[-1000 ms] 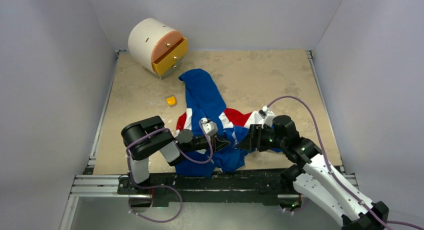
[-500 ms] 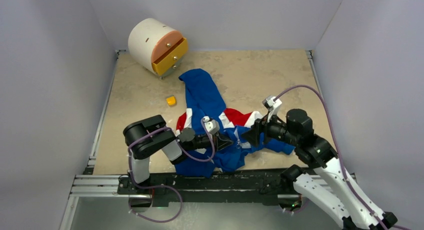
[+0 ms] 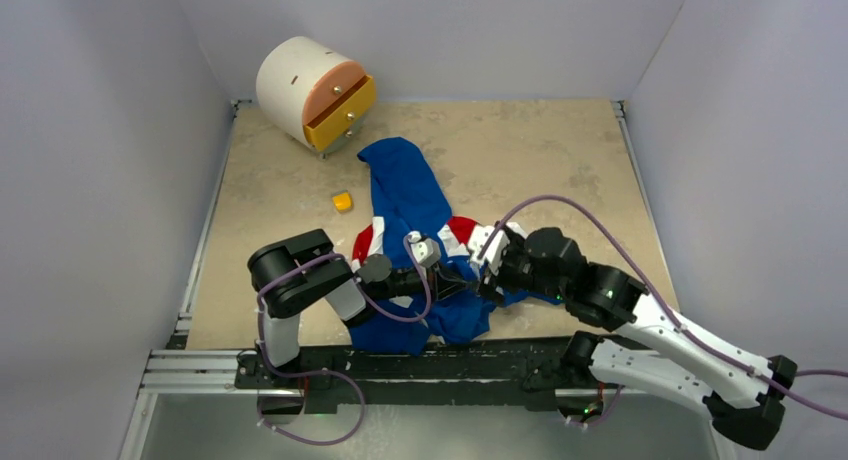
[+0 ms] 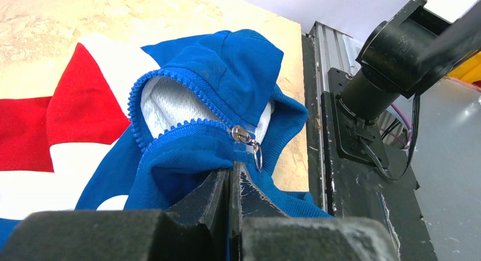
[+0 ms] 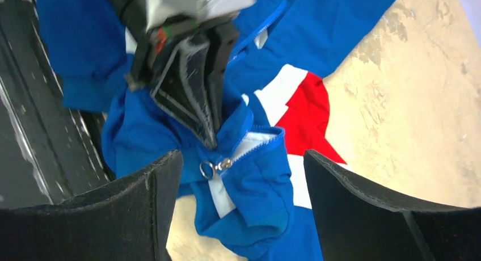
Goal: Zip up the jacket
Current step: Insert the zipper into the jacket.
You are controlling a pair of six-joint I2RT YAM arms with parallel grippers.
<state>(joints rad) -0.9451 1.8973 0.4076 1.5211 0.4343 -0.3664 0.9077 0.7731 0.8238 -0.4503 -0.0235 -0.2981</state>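
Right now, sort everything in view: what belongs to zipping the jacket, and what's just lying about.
Job: jacket; zipper pull; left hand, shut on the jacket; right hand, open, facing the pull.
Lying about: yellow block; round drawer unit.

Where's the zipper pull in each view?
Top external: too small to make out on the jacket.
Left wrist: zipper pull at centre, just above the left tool.
Right wrist: zipper pull lower centre-left, just below that tool's tip.
Landmark: left tool, shut on blue fabric.

Overhead rear view of whole table; close wrist views, opposite sides of jacket zipper pull.
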